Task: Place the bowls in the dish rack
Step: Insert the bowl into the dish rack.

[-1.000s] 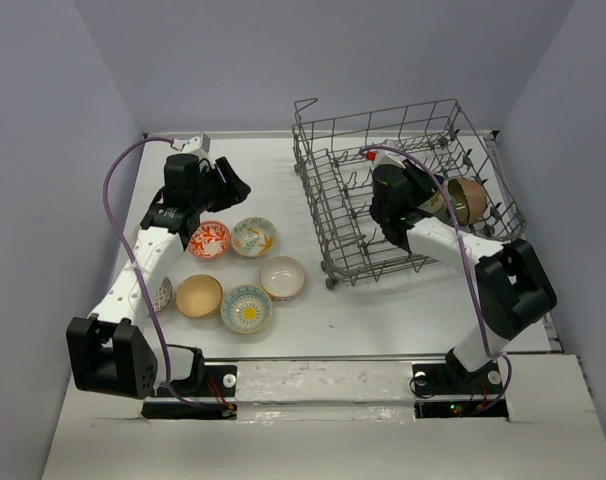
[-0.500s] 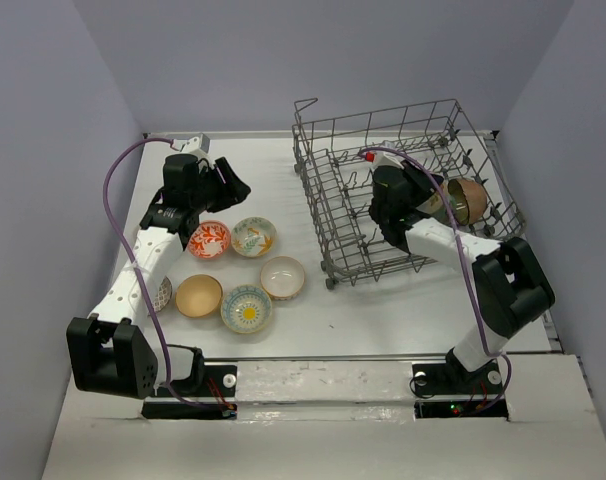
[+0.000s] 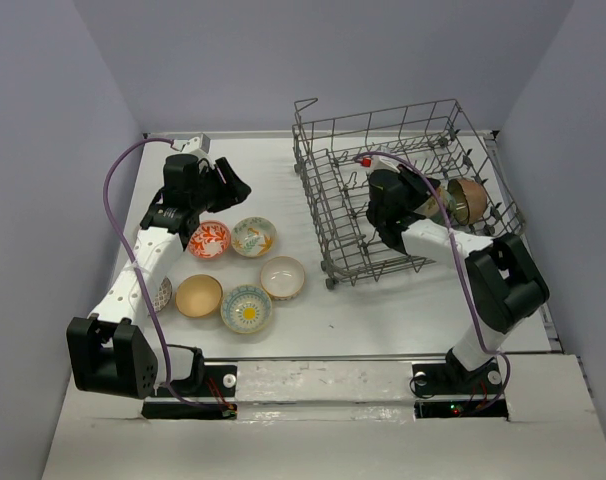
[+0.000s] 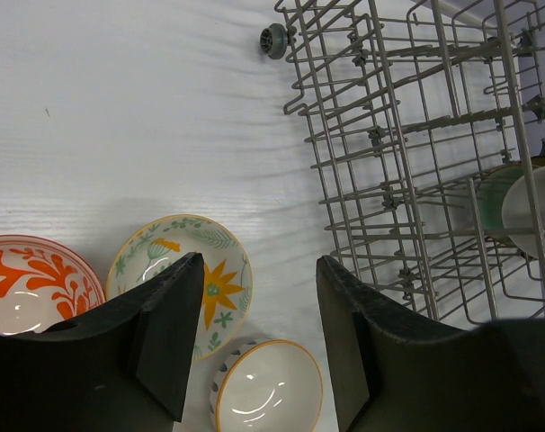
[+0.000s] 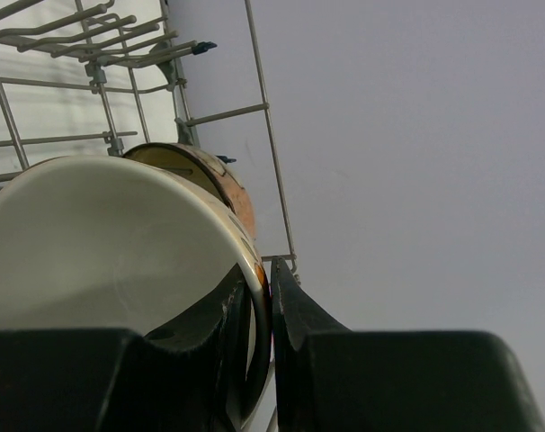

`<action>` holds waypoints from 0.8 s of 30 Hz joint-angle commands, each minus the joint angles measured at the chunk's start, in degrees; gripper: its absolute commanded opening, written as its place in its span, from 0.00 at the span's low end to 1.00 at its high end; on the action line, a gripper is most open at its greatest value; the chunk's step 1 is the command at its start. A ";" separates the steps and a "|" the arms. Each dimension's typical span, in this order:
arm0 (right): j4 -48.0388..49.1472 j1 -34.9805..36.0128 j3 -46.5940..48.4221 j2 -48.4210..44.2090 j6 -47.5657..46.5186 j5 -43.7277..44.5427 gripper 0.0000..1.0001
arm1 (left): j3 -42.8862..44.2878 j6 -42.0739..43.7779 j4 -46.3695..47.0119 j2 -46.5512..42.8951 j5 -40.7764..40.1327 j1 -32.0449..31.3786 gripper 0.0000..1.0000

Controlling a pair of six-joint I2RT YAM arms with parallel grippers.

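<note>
Clamping a pale bowl [image 5: 102, 243] edgewise, the right gripper [image 5: 262, 290] suited it to the dish rack [image 3: 318, 190] tines; the left gripper [image 4: 259, 261] gaped.

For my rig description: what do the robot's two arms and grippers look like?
The left arm and right arm have white links and black joint housings. A purple cable loops along each. The gripper fingers are matt black and wedge-shaped.

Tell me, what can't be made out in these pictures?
- Top view: a patterned bowl is mostly hidden behind the left arm.
- Right wrist view: the held bowl blocks most of the brown bowl behind it.
- Left wrist view: the dish rack wires and the right edge cut off the racked bowls.
</note>
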 commanded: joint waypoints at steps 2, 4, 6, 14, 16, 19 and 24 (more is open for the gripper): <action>5.31 0.70 0.63 0.45 -0.29 1.49 0.01 | -0.28 -0.30 2.34 -0.55 0.90 0.45 0.62; 5.31 0.70 0.71 0.98 -0.12 1.49 0.01 | -0.28 -0.21 2.34 -0.46 0.99 0.45 0.62; 5.31 0.70 0.89 1.33 -0.03 1.49 0.01 | -0.28 -0.21 2.34 -0.64 0.99 0.45 0.62; 4.96 1.75 1.15 2.21 1.02 1.14 0.01 | -0.28 -0.30 2.42 -0.64 1.08 0.45 0.62; 4.78 1.75 1.33 2.74 1.29 1.32 0.01 | -0.28 -0.39 2.42 -0.64 1.17 0.53 0.62; 4.52 1.75 1.33 3.18 2.25 1.49 0.01 | -0.28 -0.39 2.42 -0.55 1.25 0.45 0.62; 4.17 2.28 1.15 4.06 4.45 1.84 0.01 | -0.28 -0.39 2.51 -0.55 1.17 0.45 0.62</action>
